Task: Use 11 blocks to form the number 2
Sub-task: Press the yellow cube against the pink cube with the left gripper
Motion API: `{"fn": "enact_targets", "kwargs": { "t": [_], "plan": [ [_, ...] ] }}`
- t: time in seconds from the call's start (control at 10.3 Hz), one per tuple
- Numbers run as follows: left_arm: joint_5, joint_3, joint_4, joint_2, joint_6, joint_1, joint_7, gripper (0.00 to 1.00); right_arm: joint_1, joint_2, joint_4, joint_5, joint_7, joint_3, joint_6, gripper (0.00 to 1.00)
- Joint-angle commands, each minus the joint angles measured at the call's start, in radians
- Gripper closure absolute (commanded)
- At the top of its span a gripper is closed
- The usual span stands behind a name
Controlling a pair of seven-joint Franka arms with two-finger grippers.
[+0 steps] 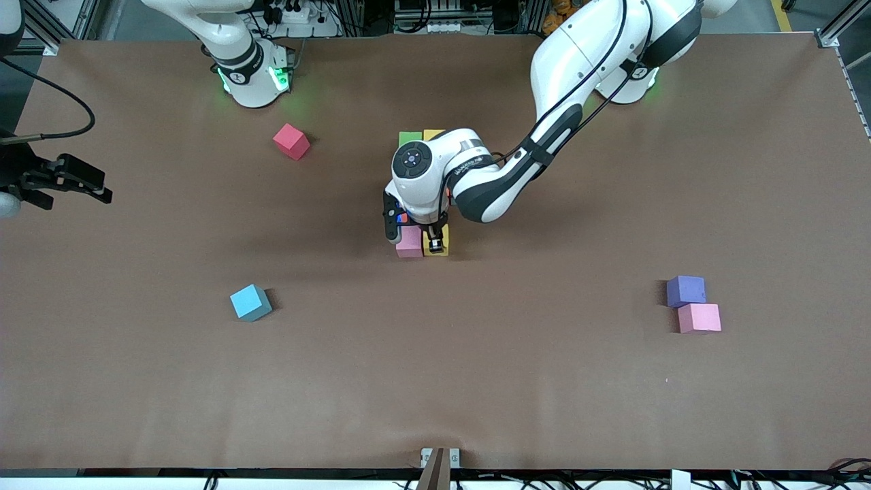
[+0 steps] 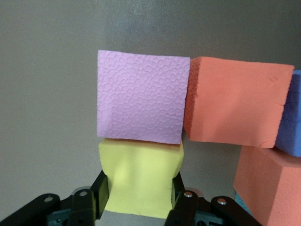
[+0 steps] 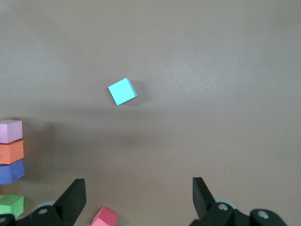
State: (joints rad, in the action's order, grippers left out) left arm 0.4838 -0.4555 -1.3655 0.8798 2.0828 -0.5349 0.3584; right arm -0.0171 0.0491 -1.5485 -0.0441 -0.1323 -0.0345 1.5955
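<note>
The number 2 (image 1: 422, 197) is being built at the middle of the table, and the left arm covers most of it in the front view. What shows there is a green block (image 1: 409, 138) and a yellow one (image 1: 433, 134) at the end nearest the robots' bases, and a pink block (image 1: 409, 242) with a yellow block (image 1: 436, 243) at the end nearest the front camera.

The left gripper (image 1: 435, 241) is down on that last row, its fingers (image 2: 99, 192) squeezing the yellow block (image 2: 140, 176) hard enough to dent its foam sides. The left wrist view shows this block touching the pink block (image 2: 140, 96), with an orange block (image 2: 235, 104) just beside the pink one, and a blue and another orange cube past it. So the bottom row seems to be mid-placement, with the cube on the table but not yet released.

The right gripper (image 1: 68, 178) waits over the right arm's end of the table, fingers spread wide and empty.

Four loose cubes remain: a red block (image 1: 291, 141), a light blue block (image 1: 250, 303), and a purple block (image 1: 685, 290) touching a second pink block (image 1: 699, 318) toward the left arm's end. How many cubes the digit already has cannot be counted under the arm, but it looks close to finished, likely lacking one more in the bottom row.
</note>
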Motion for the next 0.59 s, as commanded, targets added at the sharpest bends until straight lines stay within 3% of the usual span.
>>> {"fn": "enact_targets", "kwargs": {
  "t": [0.0, 0.49],
  "plan": [
    [0.006, 0.009, 0.028, 0.021, -0.010, -0.013, -0.002, 0.00, -0.017, 0.008, 0.022, -0.016, -0.017, 0.011, -0.017, 0.00],
    [0.007, 0.008, 0.020, 0.001, -0.015, -0.002, -0.009, 0.00, -0.015, 0.009, 0.022, -0.016, -0.017, 0.013, -0.017, 0.00]
  ]
}}
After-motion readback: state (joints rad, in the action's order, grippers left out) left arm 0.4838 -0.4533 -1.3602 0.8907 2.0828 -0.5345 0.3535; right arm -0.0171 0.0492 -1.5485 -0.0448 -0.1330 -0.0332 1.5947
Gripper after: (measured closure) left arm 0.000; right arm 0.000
